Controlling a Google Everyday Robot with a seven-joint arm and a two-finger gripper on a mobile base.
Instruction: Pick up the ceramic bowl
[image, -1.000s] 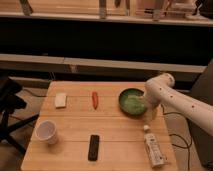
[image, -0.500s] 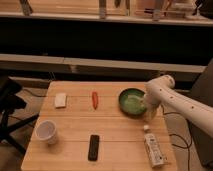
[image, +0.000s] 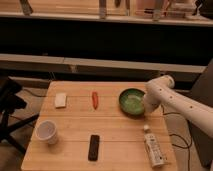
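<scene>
The ceramic bowl (image: 131, 101) is round, shallow and glossy green with a darker rim. It sits on the wooden table (image: 75, 131) at the far right. My white arm (image: 175, 102) reaches in from the right and bends down at the bowl's right edge. The gripper (image: 145, 111) is at the bowl's right rim, low against the table, mostly hidden behind the arm's wrist.
On the table are a white block (image: 60, 100) at far left, a small red object (image: 95, 99), a white cup (image: 47, 131) at front left, a black remote (image: 93, 147) and a white bottle (image: 152, 147) lying at front right. A dark chair (image: 10, 107) stands left of the table.
</scene>
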